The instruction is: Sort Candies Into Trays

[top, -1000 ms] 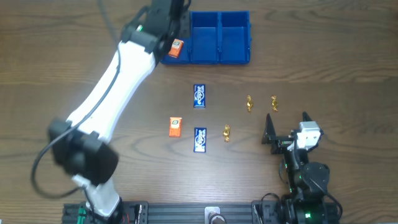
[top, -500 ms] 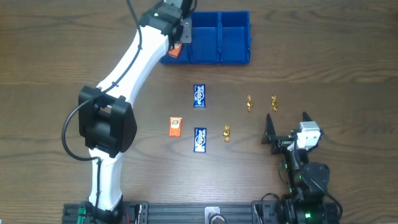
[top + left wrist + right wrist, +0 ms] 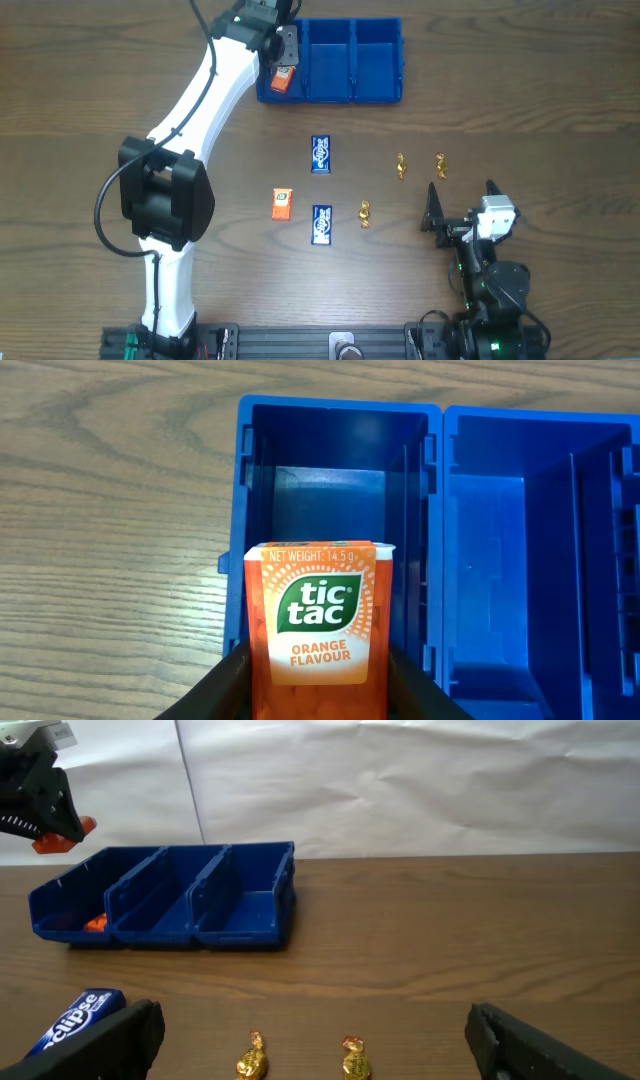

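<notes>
At the upper left of the top view, the left gripper (image 3: 283, 66) has its fingers clamped on an orange candy box (image 3: 281, 80). The gripper's body covers the box there. In the left wrist view the box's lower end is cut off by the frame edge, and the fingers (image 3: 232, 682) show as dark slivers pressed against its two sides. The box is flat, bright orange, with a green oval on its face and a pale cap end. It hangs above the left-end compartment of the blue tray (image 3: 352, 98), hiding that compartment's near floor. The right wrist view shows it clear of the tray's rim, and a small orange shape (image 3: 95, 923) lies low in the same end compartment, too small to identify.

At mid-frame on the wooden table (image 3: 560, 110) lie a second orange box (image 3: 282, 204), two blue packets (image 3: 320, 154) (image 3: 321, 225) and three gold-wrapped candies (image 3: 401, 166) (image 3: 440, 165) (image 3: 365, 213).

At the lower right, the right gripper (image 3: 462, 206) hangs with fingers spread wide, holding nothing.
</notes>
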{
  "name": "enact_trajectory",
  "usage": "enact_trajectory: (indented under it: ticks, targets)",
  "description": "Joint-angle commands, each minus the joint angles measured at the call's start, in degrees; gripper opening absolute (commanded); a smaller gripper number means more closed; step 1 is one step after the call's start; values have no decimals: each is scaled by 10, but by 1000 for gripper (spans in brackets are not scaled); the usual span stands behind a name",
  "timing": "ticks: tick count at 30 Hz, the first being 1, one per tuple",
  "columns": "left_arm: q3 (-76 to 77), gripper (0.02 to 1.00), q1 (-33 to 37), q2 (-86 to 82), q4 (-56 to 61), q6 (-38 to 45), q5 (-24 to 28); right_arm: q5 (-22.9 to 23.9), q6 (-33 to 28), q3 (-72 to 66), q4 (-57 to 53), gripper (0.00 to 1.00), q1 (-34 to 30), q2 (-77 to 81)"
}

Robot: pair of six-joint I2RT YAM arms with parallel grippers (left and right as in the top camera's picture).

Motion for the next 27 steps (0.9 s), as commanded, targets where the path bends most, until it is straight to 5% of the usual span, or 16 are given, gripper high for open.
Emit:
enact_trajectory:
  ticks: [1, 6, 11, 19, 27]
  targets:
    - [17, 364, 0, -2, 3, 11, 7, -3, -5, -2, -2, 998, 1, -4]
    - [17, 472, 0, -2, 4, 11, 7, -3, -5, -2, -2, 998, 1, -4]
    - [17, 822, -3, -10, 0, 10, 9, -3, -5, -2, -2, 998, 1, -4]
    - [-52, 844, -59, -168, 2, -5, -50, -3, -5, -2, -2, 998, 1, -4]
    - [-381, 866, -146, -433, 54, -89, -60, -3, -5, -2, -2, 998, 1, -4]
